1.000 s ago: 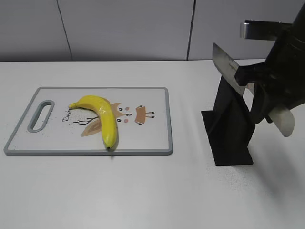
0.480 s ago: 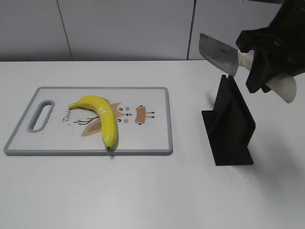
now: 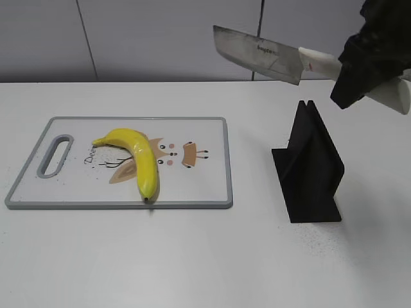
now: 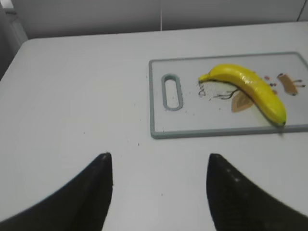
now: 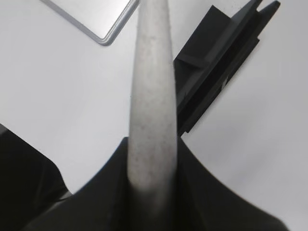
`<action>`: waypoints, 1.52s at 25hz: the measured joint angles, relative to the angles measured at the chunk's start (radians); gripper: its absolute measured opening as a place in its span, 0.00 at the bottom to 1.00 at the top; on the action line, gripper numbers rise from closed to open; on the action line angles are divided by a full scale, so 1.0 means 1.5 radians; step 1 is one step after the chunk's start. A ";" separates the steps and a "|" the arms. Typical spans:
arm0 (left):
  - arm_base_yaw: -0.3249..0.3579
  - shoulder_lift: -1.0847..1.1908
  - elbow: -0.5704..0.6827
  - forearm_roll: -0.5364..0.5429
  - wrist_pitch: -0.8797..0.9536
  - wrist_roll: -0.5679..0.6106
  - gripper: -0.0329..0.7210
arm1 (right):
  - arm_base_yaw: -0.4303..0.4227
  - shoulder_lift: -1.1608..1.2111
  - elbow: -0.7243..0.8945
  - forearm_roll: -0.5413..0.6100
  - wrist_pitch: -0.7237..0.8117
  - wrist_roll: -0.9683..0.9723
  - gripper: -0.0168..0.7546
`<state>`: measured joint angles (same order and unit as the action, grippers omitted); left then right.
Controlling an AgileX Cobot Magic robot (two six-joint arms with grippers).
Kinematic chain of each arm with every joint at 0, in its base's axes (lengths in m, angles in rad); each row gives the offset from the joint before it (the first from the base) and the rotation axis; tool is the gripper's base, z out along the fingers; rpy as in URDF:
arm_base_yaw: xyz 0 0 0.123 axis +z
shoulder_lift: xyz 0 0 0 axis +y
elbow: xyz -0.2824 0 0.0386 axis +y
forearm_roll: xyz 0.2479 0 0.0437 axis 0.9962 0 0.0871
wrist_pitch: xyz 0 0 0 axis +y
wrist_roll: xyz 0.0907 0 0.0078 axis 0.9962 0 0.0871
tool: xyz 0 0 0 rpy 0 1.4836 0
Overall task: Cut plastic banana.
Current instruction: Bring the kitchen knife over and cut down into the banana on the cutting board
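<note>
Banana [image 3: 140,159] on board [image 3: 205,186] | right gripper [image 3: 366,64] clamps knife [image 3: 263,54], well apart | left gripper [image 4: 159,187] spread

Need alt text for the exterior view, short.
The right gripper holds a cleaver in the air above a black knife stand. To the left, a plastic banana lies uncut on a grey-rimmed cutting board on a white table.

Banana [image 3: 137,156] on board [image 3: 205,186], stand [image 3: 311,170] rightward
</note>
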<state>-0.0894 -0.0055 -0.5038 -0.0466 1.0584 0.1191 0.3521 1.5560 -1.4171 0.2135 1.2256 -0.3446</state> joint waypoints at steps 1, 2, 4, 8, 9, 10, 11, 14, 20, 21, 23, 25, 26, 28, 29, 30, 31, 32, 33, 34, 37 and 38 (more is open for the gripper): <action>0.000 0.000 -0.003 -0.007 -0.014 0.002 0.81 | 0.000 0.000 -0.002 0.000 0.000 -0.031 0.23; 0.000 0.000 -0.006 -0.014 -0.033 0.003 0.81 | 0.000 0.001 -0.007 -0.001 0.001 -0.068 0.23; 0.000 0.015 -0.007 -0.029 -0.075 0.010 0.81 | 0.000 0.007 -0.016 -0.001 0.001 -0.134 0.23; 0.000 0.089 -0.010 -0.094 -0.135 0.086 0.81 | 0.000 0.034 -0.050 0.000 0.001 -0.217 0.23; 0.000 0.115 -0.010 -0.116 -0.150 0.114 0.81 | 0.000 0.044 -0.062 0.000 0.001 -0.234 0.23; 0.000 0.144 -0.011 -0.145 -0.167 0.144 0.81 | 0.000 0.055 -0.075 0.002 0.001 -0.249 0.23; 0.000 0.172 -0.011 -0.173 -0.182 0.176 0.81 | 0.000 0.066 -0.086 0.006 0.001 -0.265 0.23; 0.000 0.258 -0.015 -0.244 -0.227 0.268 0.81 | 0.000 0.101 -0.127 0.024 0.001 -0.293 0.23; 0.000 0.444 -0.090 -0.329 -0.233 0.430 0.82 | 0.020 0.177 -0.193 0.045 0.001 -0.321 0.23; 0.000 0.475 -0.112 -0.336 -0.231 0.450 0.82 | 0.026 0.189 -0.201 0.045 0.001 -0.326 0.23; 0.000 0.530 -0.157 -0.345 -0.220 0.494 0.82 | 0.040 0.214 -0.219 0.050 0.000 -0.335 0.23; 0.000 0.591 -0.208 -0.357 -0.195 0.554 0.82 | 0.049 0.240 -0.234 0.051 0.000 -0.343 0.23; 0.000 0.617 -0.229 -0.361 -0.177 0.579 0.82 | 0.053 0.253 -0.241 0.051 0.000 -0.350 0.23; 0.000 0.680 -0.278 -0.364 -0.140 0.635 0.82 | 0.060 0.278 -0.252 0.052 0.000 -0.374 0.23; 0.000 0.711 -0.302 -0.365 -0.123 0.663 0.82 | 0.064 0.286 -0.256 0.052 0.000 -0.391 0.23; 0.000 0.736 -0.323 -0.367 -0.100 0.689 0.82 | 0.068 0.295 -0.261 0.052 0.000 -0.412 0.23; 0.000 0.766 -0.347 -0.373 -0.077 0.716 0.82 | 0.071 0.301 -0.265 0.052 0.000 -0.436 0.23; 0.000 0.795 -0.371 -0.382 -0.057 0.737 0.82 | 0.073 0.306 -0.269 0.053 0.000 -0.454 0.23; 0.000 0.818 -0.391 -0.396 -0.035 0.753 0.82 | 0.074 0.311 -0.275 0.057 0.000 -0.473 0.23; 0.000 0.846 -0.415 -0.407 -0.015 0.773 0.82 | 0.075 0.315 -0.282 0.064 0.000 -0.489 0.23; -0.001 0.917 -0.475 -0.435 0.022 0.829 0.82 | 0.075 0.330 -0.305 0.088 -0.001 -0.526 0.23; -0.001 0.939 -0.491 -0.440 0.027 0.845 0.82 | 0.075 0.335 -0.313 0.095 -0.001 -0.540 0.23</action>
<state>-0.0906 1.4032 -1.2410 -0.7067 1.0995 1.3868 0.4648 2.0583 -1.8867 0.3558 1.2247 -1.1541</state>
